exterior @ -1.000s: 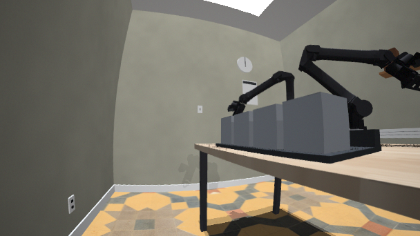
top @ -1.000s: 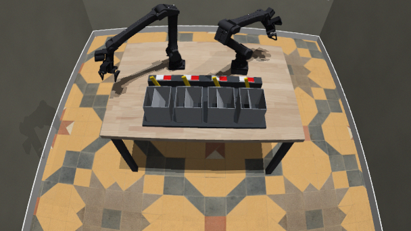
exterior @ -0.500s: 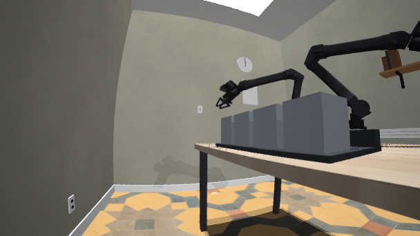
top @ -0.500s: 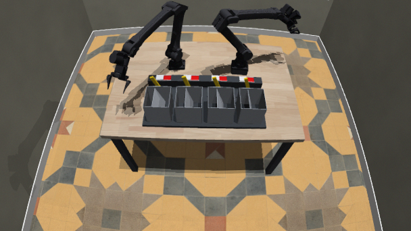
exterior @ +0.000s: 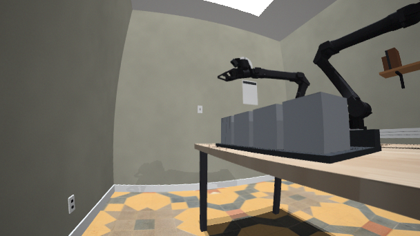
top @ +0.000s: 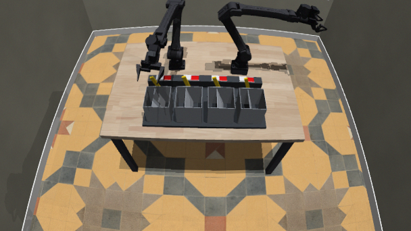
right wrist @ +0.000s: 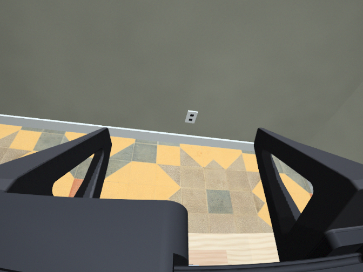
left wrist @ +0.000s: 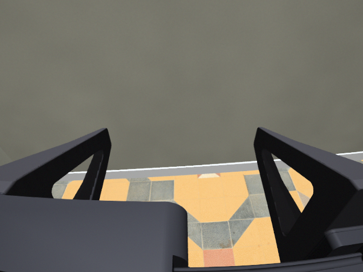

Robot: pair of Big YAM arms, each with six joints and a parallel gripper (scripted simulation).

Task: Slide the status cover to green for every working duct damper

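Nearest the exterior camera, the end damper (top: 251, 118) (exterior: 314, 121) stands upright on the worktop (top: 118, 125) (exterior: 397, 169), closing a row with three other dampers (top: 188, 116) (exterior: 265, 125). All four share a dark base plate (top: 203, 125) (exterior: 329, 159), their open tops facing up and pale panels visible within. Along the arms' side runs a dark slider rail (top: 206, 82) (exterior: 366, 139), where every status slider shows a red patch beside a white one. Four yellow levers (top: 186, 81) tilt between the rail and the dampers.

The right tool (top: 148, 80) (exterior: 221, 79) (right wrist: 182, 136) is spread wide with nothing between its fingers. It hangs above the far end of the row, seen from the exterior camera, apart from the dampers; in the top view one finger overlaps that end's slider. The left tool (top: 323, 25) (left wrist: 182, 135) is also spread and holding nothing, reaching out sideways well apart from the dampers. Its wrist view takes in the wall (left wrist: 181, 81) and patterned floor (left wrist: 216, 193), while the right one's includes a wall outlet (exterior: 71, 203) (right wrist: 190, 116).

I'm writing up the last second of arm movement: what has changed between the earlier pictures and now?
The right end effector rose and swung inward, toward the damper row's left end in the top view. The left end effector swung outward, toward the top view's right. Nothing was taken hold of or let go. The dampers stayed put, sliders still red.
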